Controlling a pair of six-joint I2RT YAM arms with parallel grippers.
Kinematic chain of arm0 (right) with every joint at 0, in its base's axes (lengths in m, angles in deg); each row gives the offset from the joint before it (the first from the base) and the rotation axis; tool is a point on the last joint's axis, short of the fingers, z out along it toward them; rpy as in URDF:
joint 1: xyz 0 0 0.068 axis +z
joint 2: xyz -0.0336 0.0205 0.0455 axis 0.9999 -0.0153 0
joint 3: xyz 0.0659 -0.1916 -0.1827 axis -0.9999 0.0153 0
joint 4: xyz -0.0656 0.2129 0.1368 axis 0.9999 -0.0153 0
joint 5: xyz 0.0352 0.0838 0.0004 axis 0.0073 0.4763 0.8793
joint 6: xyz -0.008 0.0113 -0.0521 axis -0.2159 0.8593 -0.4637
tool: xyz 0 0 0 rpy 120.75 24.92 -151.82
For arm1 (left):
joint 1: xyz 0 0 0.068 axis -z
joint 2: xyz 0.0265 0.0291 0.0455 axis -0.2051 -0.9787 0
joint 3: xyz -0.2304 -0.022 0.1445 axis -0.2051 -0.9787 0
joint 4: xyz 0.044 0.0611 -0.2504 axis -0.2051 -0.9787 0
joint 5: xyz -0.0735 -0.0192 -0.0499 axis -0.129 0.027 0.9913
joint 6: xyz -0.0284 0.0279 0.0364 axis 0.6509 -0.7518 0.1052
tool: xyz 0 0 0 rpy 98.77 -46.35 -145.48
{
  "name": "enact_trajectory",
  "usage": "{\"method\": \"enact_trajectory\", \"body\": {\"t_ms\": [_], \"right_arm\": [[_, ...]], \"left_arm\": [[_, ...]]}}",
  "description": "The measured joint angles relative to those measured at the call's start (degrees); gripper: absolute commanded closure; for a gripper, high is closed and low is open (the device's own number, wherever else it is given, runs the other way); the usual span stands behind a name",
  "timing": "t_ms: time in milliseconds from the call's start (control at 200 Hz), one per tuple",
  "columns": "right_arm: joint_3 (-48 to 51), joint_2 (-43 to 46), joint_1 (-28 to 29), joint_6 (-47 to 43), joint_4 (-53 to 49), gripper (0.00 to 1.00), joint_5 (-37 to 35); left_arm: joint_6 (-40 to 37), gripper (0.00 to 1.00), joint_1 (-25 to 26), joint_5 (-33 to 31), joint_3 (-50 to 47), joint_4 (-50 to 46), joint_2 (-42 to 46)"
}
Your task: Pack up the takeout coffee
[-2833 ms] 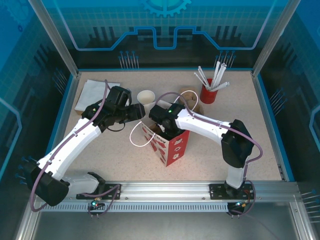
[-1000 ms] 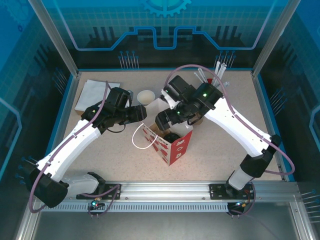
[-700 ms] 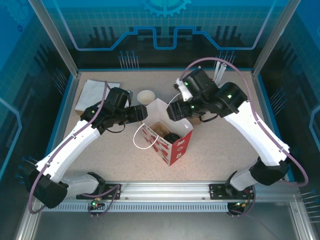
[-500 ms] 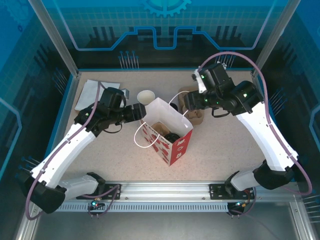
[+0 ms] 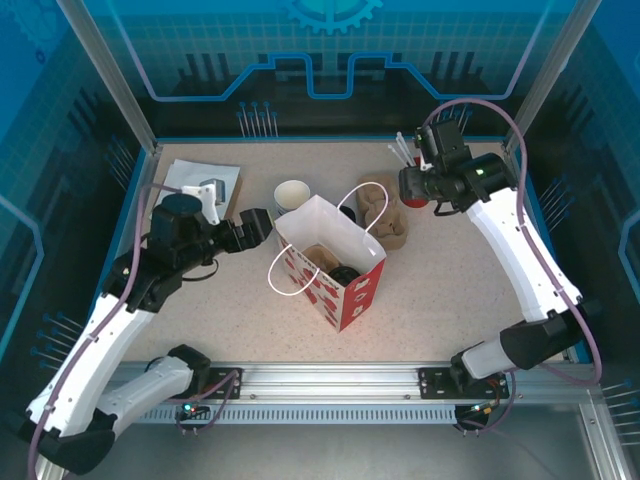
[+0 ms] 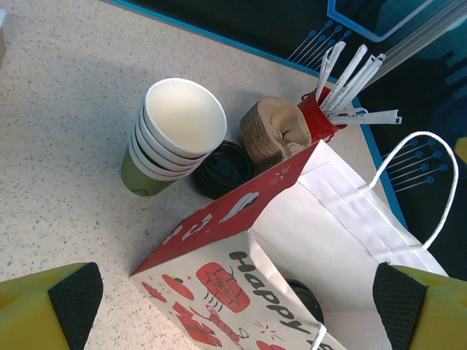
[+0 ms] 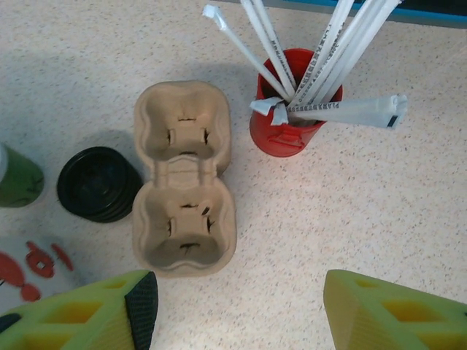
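Top external: left gripper (image 5: pixel 252 228) is hanging wide open just left of the paper bag (image 5: pixel 345 300), and the takeout coffee (image 5: pixel 345 273) is sitting down inside the bag. Right gripper (image 5: pixel 413 190) is hovering past the bag's far-right side. Left wrist: fingers (image 6: pixel 66 299) are sitting far apart above the bag, nothing pinched. Right wrist: jaws are gaping, empty, over the cup carrier (image 7: pixel 184 179) lying just beside the bag.
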Motion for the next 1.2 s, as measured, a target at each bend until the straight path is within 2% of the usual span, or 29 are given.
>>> {"method": "enact_trajectory", "body": {"t_ms": [210, 435, 951, 1201], "right_arm": [[2.5, -3.8, -0.8, -3.0, 7.7, 0.47, -1.7], [-0.5, -13.8, -4.8, -4.9, 10.1, 0.51, -3.2], [-12.5, -29.1, -6.5, -8.0, 10.4, 0.63, -4.1], [-14.4, -31.2, -6.8, -8.2, 9.1, 0.71, -3.7]], "left_arm": [[-0.2, 0.01, 0.0, -2.6, -2.4, -0.2, 3.5], [-0.2, 0.01, 0.0, -4.6, -3.1, -1.3, 5.8], [-0.2, 0.01, 0.0, -5.8, -3.2, -2.2, 6.5], [-0.2, 0.01, 0.0, -6.3, -3.2, -2.5, 6.7]]}}
